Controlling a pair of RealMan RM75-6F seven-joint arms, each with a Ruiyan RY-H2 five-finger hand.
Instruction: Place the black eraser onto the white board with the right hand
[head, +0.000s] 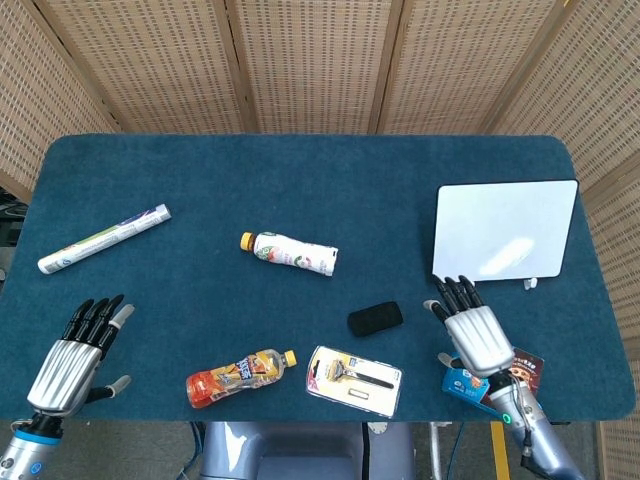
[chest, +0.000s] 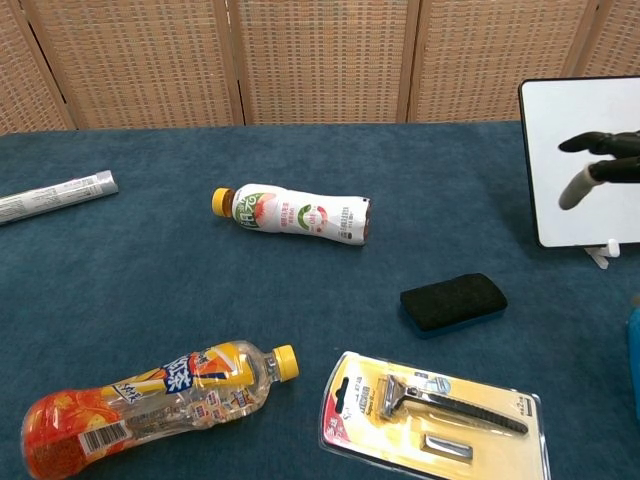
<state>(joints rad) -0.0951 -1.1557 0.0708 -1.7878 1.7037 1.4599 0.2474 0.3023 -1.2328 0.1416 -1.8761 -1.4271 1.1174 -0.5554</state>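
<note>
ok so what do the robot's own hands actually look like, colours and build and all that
Both the left hand and the right hand have ribbed, silver-grey metallic backs and black fingers with pale grey tips. Each sits on a grey wrist with a band, bright blue on the left and dark on the right, carrying a small green-blue light. No sleeves show, but some loose cables do. The chest view catches only the right hand's dark fingers.

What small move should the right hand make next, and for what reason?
Probably it should travel a little further left and lower onto the black eraser. The right hand is open and holds nothing; it hangs to the right of the eraser, over the edge of the cookie box. The eraser lies alone on the cloth, not yet on the white board.
</note>
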